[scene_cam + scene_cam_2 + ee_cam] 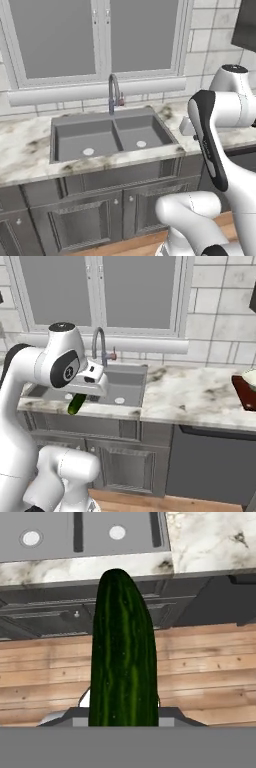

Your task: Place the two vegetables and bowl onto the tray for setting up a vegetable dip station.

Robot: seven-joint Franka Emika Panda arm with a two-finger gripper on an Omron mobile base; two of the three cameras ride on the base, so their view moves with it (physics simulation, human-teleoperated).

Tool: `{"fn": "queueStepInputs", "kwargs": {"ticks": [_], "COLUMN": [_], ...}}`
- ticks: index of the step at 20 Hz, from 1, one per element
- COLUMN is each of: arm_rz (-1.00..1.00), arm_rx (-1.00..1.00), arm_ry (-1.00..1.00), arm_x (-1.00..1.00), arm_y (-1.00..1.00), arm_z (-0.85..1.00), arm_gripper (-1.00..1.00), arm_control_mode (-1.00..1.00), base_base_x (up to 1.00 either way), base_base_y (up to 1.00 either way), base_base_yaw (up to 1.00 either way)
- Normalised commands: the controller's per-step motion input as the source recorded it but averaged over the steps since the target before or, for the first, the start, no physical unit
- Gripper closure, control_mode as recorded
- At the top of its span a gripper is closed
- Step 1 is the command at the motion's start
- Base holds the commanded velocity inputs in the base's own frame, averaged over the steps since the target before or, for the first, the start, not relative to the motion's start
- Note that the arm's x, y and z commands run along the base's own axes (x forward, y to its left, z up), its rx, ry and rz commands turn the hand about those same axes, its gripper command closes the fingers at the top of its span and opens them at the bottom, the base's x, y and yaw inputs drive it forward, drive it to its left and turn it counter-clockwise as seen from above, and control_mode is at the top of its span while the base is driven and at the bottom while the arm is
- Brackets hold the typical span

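Held off the front edge of the marble table, just below the grey double sink (117,387): dark green elongated cucumber (76,404), pinched by the fingers (80,398), tip hanging over the wooden floor (200,662). At the far right edge of the table: dark reddish-brown flat tray (245,393) carrying the pale round bowl (251,378). Best carried level, lifted clear of the table edge, brought rightward above the tray, lowered onto bare board beside the bowl, then released gently.

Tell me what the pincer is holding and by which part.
The pincer holds the dark green vegetable by one end; the rest sticks out beyond it, in front of the counter edge.
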Motion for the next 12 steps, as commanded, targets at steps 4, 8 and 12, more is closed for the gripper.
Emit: {"fn": "queueStepInputs", "kwargs": {"ticks": [4, 8, 12], "arm_rz": [0.0, 0.0, 0.0], "arm_rx": [0.0, 0.0, 0.0], "arm_ry": [0.0, 0.0, 0.0], "arm_x": [0.0, 0.0, 0.0], "arm_y": [0.0, 0.0, 0.0], "arm_z": [0.0, 0.0, 0.0], "arm_gripper": [1.0, 1.0, 1.0], "arm_control_mode": [1.0, 1.0, 1.0], "base_base_x": [-0.06, -0.01, 0.0], "base_base_y": [-0.83, -0.8, -0.8], "base_base_yaw": [-0.04, -0.01, -0.01]}}
